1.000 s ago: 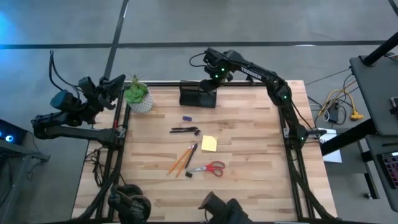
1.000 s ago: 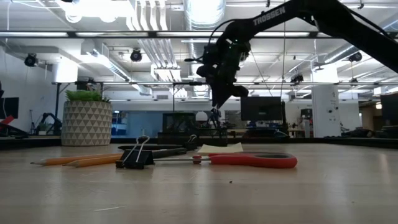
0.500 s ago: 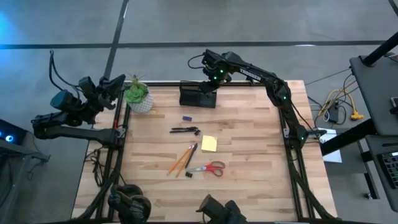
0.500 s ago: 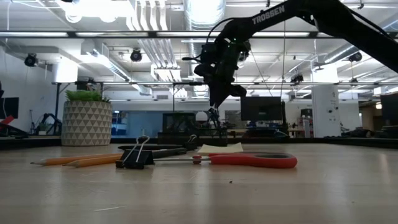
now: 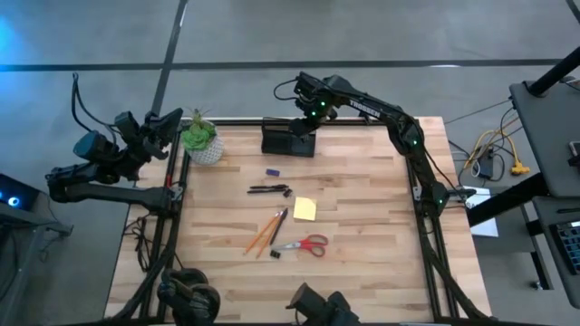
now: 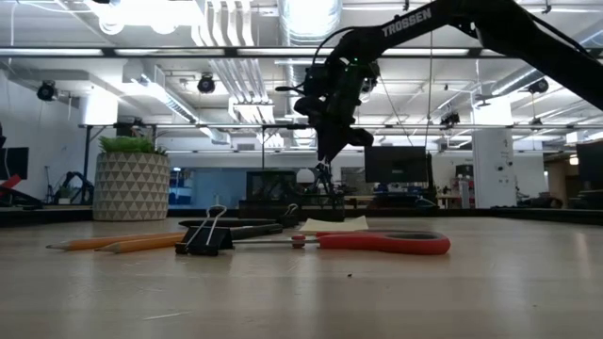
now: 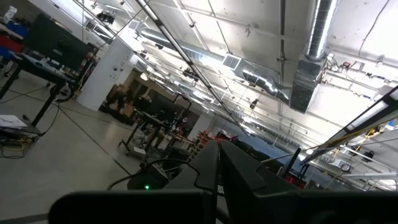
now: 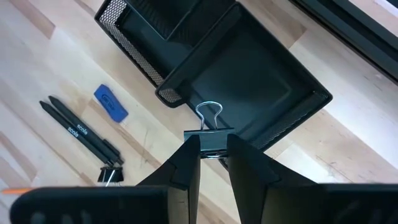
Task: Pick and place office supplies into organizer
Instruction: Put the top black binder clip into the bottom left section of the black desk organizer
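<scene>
One metal binder clip [image 8: 209,140] pinched in right end effector [image 8: 213,151] above mesh organizer [image 8: 249,87].

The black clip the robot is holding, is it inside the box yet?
Not yet. The right gripper holds the black clip pinched between its fingers, above the organizer, whose compartment below looks empty.

Two dark jointed arms, white "TROSSEN" lettering, green indicator lights.
</scene>
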Controlling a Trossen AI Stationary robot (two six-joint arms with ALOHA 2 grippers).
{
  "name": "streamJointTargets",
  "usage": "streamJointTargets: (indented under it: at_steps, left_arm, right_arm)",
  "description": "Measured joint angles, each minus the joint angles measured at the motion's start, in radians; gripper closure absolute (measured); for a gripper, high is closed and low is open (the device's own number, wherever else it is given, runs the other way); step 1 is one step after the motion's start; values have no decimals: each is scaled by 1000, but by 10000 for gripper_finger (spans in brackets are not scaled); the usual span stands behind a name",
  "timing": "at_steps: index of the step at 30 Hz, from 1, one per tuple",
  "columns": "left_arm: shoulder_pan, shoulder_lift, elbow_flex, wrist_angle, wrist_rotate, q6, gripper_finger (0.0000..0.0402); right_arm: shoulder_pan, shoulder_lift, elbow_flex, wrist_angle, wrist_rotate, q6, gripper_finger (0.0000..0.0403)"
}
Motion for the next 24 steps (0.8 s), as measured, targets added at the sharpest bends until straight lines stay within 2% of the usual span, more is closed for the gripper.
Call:
streamJointTargets:
  at_steps: [16,24]
  left_arm:
    - [0,0,0,0,0,0,402]
    - [0,0,0,0,0,0,402]
  right_arm:
    - [3,0,0,3,0,-1,339]
    - [95,0,3,64,-8,-82,339]
